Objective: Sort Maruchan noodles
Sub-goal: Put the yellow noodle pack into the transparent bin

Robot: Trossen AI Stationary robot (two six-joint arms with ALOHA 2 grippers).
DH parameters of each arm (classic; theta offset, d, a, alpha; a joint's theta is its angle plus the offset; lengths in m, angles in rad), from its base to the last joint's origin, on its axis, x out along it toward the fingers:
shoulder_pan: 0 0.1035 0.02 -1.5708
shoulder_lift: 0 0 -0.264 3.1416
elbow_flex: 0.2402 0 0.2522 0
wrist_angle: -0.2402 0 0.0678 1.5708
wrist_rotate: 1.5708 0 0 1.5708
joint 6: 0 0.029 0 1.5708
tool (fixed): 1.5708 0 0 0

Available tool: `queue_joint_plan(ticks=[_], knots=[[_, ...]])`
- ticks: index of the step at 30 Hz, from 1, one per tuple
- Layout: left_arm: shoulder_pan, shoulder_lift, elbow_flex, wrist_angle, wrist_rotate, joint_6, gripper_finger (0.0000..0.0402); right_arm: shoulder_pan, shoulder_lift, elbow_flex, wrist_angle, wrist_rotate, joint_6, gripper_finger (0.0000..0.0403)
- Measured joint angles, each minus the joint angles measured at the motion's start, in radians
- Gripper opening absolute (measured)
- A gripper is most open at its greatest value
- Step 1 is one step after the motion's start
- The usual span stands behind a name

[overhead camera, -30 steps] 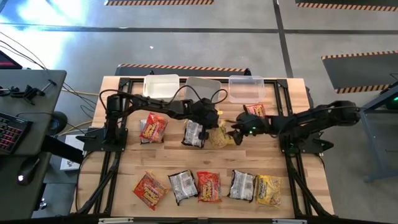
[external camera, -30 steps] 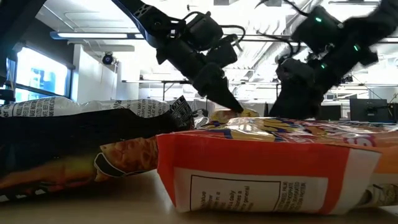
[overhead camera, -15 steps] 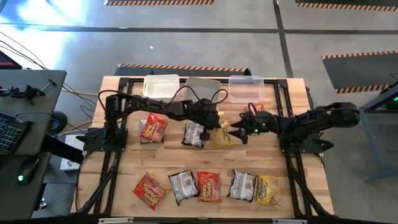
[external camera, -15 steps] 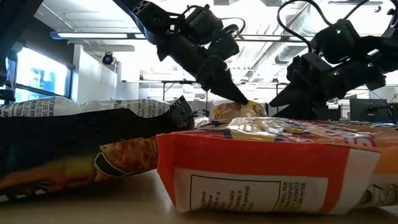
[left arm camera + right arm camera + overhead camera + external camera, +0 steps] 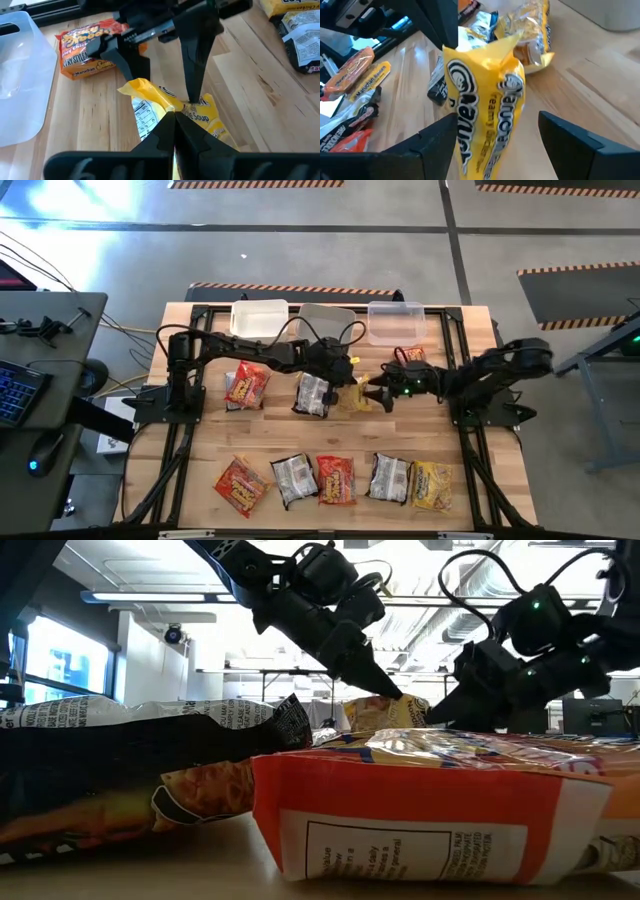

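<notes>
High view: left gripper (image 5: 352, 385) clamps yellow packet (image 5: 356, 395) at table centre; right gripper (image 5: 375, 394) spread wide around it. Three bins (image 5: 327, 320) empty; nine other packets (image 5: 334, 479) on table (image 5: 200, 450). Sorting barely begun.

The yellow packet (image 5: 172, 112) reads "Soup"; the orange packet (image 5: 90, 47) at upper left reads "Maruchan" and "Chicken".
</notes>
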Motion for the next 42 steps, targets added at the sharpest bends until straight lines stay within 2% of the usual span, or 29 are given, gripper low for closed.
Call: queue_joint_plan(ticks=[8,13,16,20,23,27,32,36,39,42], knots=[[0.0,0.0,0.0,0.001,0.0,0.001,0.0,0.0,0.273,0.01,0.335,-0.055,0.017,0.0268],[0.0,0.0,0.0,0.014,0.0,0.0,0.0,0.003,0.416,0.088,0.445,-0.105,0.018,0.0261],[0.0,0.0,0.0,0.012,0.0,-0.004,0.0,0.003,0.479,0.141,0.461,-0.114,0.008,0.0241],[0.003,-0.004,0.0,-0.013,-0.002,-0.01,0.0,0.01,0.513,0.164,0.491,-0.116,0.005,0.0189],[0.012,-0.027,-0.001,-0.04,0.001,-0.031,0.0,0.021,0.509,0.133,0.536,-0.116,0.027,0.0137],[0.034,-0.095,-0.059,0.026,0.0,-0.056,0.0,0.026,0.504,0.091,0.602,-0.117,0.071,0.0085],[0.07,-0.232,-0.211,0.169,-0.003,-0.113,0.0,0.027,0.455,0.078,0.603,-0.102,0.114,0.0084],[0.085,-0.369,-0.368,0.276,-0.002,-0.149,0.0005,0.024,0.362,0.077,0.597,-0.108,0.154,0.0103],[0.082,-0.483,-0.509,0.403,-0.01,-0.146,0.0007,0.002,0.25,0.081,0.544,-0.118,0.188,0.01],[0.071,-0.585,-0.648,0.545,-0.008,-0.15,0.0007,-0.039,0.09,0.098,0.367,-0.123,0.214,0.0085]])
